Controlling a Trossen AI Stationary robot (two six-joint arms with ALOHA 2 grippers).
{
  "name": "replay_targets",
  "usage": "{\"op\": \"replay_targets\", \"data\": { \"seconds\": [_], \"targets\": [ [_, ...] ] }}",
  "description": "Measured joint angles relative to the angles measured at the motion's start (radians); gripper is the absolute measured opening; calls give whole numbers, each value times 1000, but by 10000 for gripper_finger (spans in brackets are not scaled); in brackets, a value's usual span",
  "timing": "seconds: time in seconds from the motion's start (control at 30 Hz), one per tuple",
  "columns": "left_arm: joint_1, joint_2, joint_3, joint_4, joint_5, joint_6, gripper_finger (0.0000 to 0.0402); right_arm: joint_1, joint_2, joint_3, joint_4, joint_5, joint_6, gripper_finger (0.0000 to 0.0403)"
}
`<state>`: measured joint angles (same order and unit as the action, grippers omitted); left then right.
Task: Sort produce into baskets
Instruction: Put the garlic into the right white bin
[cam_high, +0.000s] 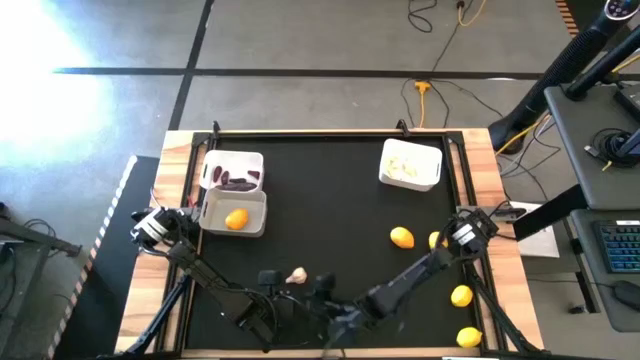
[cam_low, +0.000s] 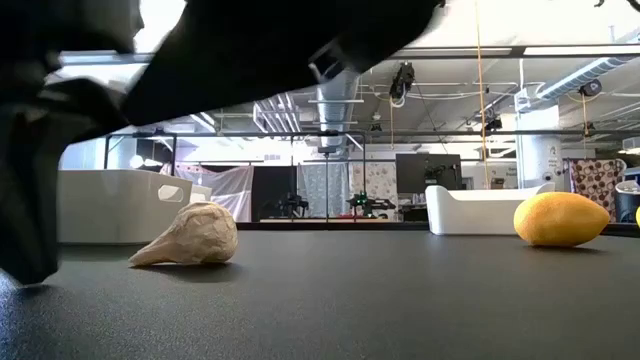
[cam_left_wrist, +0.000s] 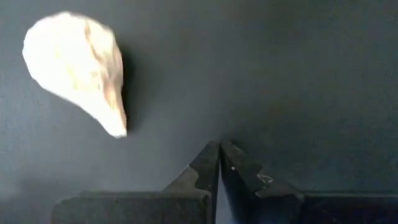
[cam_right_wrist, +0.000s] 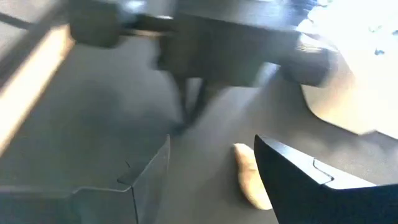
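The garlic bulb (cam_high: 296, 275) is left lying loose on the black desk (cam_high: 330, 200), just beside the left claw (cam_left_wrist: 219, 149), whose fingers are pressed together on nothing; the right claw (cam_right_wrist: 211, 180) is held spread apart close by (seemingly lined up to take it).

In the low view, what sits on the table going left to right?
Left basket → garlic bulb → right basket → lemon.
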<state>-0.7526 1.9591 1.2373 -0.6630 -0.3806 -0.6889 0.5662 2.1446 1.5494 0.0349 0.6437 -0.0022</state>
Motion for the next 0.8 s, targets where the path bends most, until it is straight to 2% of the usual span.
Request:
{"op": "replay_targets", "data": {
  "seconds": [0.2, 0.3, 0.53, 0.67, 0.8],
  "targets": [
    [-25, -7, -37, -65, -16, -71, 0, -136, 11, 0, -58, -167, 90, 234],
    [-41, -11, -49, -88, -27, -93, 0, -196, 16, 0, -59, -236, 106, 255],
    [-61, -11, -87, -71, -105, -139, 0, -274, 16, 1, -108, -469, 79, 311],
    [-62, -14, -116, -29, -137, -142, 0, -296, 16, -16, -112, -487, 79, 320],
    [-62, -13, -135, -1, -175, -132, 0, -306, 21, -24, -111, -487, 71, 306]
  ]
}}
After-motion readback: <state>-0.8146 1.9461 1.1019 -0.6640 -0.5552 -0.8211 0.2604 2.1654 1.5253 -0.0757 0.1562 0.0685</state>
